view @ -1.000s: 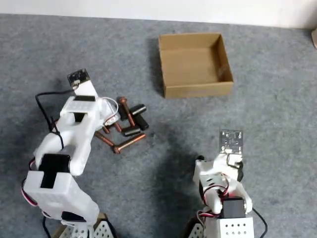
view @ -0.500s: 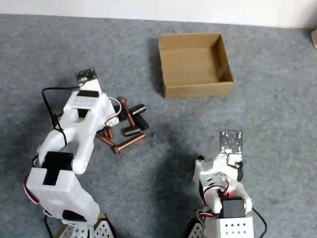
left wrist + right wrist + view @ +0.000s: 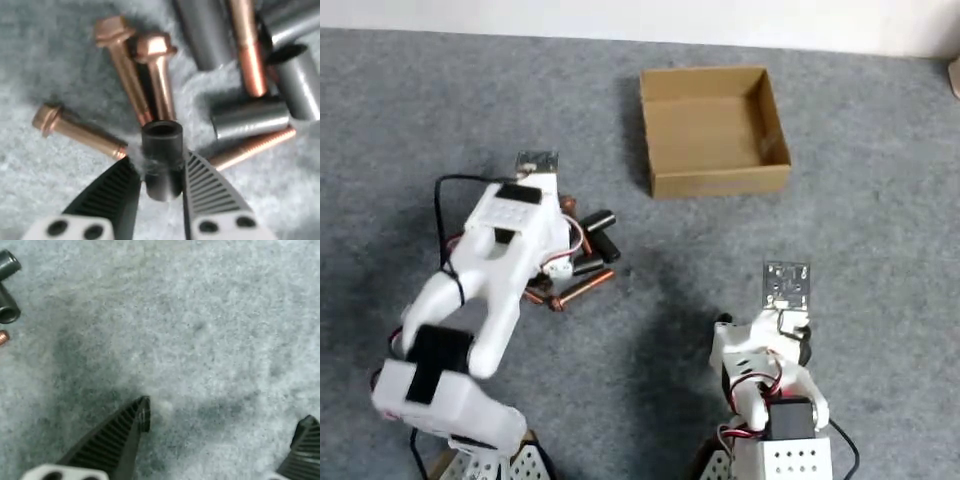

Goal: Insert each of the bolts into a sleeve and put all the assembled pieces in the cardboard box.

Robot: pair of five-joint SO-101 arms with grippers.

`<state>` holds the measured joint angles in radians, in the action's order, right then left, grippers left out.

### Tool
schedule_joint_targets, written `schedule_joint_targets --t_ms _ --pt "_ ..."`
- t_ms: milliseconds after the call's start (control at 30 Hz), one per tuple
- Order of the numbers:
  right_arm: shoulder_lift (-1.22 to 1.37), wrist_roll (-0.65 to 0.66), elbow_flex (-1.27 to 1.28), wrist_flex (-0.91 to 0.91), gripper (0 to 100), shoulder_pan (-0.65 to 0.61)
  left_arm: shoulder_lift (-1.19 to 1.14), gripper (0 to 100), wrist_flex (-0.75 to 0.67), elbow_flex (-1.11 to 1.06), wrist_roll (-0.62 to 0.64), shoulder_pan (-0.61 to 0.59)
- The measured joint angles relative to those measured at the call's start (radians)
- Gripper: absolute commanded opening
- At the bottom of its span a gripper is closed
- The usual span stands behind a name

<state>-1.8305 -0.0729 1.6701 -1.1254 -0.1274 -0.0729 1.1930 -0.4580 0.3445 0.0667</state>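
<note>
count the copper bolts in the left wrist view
5. Two bolts lie side by side beyond the held sleeve, one off alone, one among the loose sleeves, one beside a sleeve. More may be hidden.

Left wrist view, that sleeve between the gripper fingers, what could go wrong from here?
The left gripper pinches the sleeve near one end only, so it might tilt or slip out. The bolts and loose sleeves lie crowded just beyond it, so any move may nudge or scatter them. The right gripper is open over bare carpet, holding no bolt to mate.
</note>
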Motion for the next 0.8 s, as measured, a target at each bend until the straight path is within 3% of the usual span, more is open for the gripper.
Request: schedule_joint_targets --t_ms 533,800 --pt "0.000 0.000 0.000 0.000 40.6 0.000 0.522 1 -0.391 -0.552 -0.229 0.054" --pt "0.000 0.000 0.000 0.000 40.6 0.000 0.537 1 -0.442 -0.582 -0.229 0.054"
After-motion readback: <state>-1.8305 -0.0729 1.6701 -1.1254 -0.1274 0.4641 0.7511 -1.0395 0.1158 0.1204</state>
